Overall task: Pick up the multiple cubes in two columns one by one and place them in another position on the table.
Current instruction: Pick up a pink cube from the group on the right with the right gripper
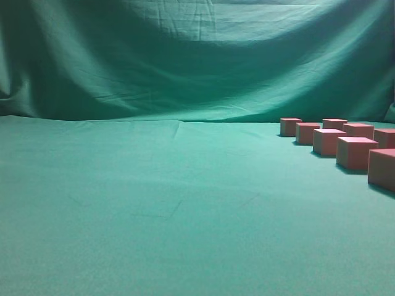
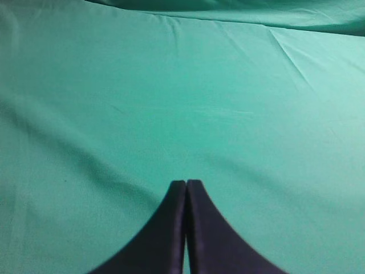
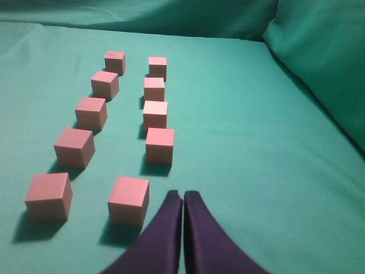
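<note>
10 cubes (image 3: 128,198) are sitting on the table (image 3: 239,142) in 2 columns of 5, running away from the right wrist cam. in the exterior view they're bunched at the right edge. right gripper (image 3: 183,197) is hovering just beside the nearest cube of the right-hand column, fingers pressed together, gripping nothing. left gripper (image 2: 186,184) is hanging over bare cloth, fingers also pressed together, nothing in them.

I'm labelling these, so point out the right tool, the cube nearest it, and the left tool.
right tool (image 3: 183,197): right wrist view, between its closed tips.
nearest cube (image 3: 129,192): right wrist view, top face.
left tool (image 2: 186,184): left wrist view, between its closed tips.
</note>
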`<state>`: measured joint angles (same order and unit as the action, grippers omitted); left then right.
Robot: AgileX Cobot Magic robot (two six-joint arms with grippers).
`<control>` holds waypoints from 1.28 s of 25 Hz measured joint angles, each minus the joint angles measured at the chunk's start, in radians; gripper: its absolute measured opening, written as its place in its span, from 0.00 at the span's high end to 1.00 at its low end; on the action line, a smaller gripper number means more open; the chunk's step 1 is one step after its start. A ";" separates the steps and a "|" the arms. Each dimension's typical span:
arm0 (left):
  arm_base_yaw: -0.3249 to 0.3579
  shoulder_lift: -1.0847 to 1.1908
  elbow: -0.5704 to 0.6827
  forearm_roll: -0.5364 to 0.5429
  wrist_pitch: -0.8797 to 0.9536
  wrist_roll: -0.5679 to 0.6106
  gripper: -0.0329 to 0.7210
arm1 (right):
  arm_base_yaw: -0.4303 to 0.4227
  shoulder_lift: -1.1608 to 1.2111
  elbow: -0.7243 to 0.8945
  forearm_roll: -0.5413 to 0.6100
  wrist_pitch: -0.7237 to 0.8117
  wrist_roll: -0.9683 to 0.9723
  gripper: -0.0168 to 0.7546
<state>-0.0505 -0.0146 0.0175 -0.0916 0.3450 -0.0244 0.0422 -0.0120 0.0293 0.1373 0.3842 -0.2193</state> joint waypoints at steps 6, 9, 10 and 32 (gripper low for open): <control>0.000 0.000 0.000 0.000 0.000 0.000 0.96 | 0.000 0.000 0.000 0.000 0.000 0.000 0.98; 0.000 0.000 0.000 0.000 0.000 0.000 0.96 | 0.000 0.000 0.000 0.000 0.000 0.000 0.98; 0.000 0.000 0.000 0.000 0.000 0.000 0.96 | 0.000 0.000 0.000 0.000 0.000 0.000 0.98; 0.000 0.000 0.000 0.000 0.000 0.000 0.96 | 0.000 0.000 0.000 0.254 -0.276 0.013 0.98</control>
<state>-0.0505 -0.0146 0.0175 -0.0916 0.3450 -0.0244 0.0422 -0.0120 0.0293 0.3915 0.1078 -0.2066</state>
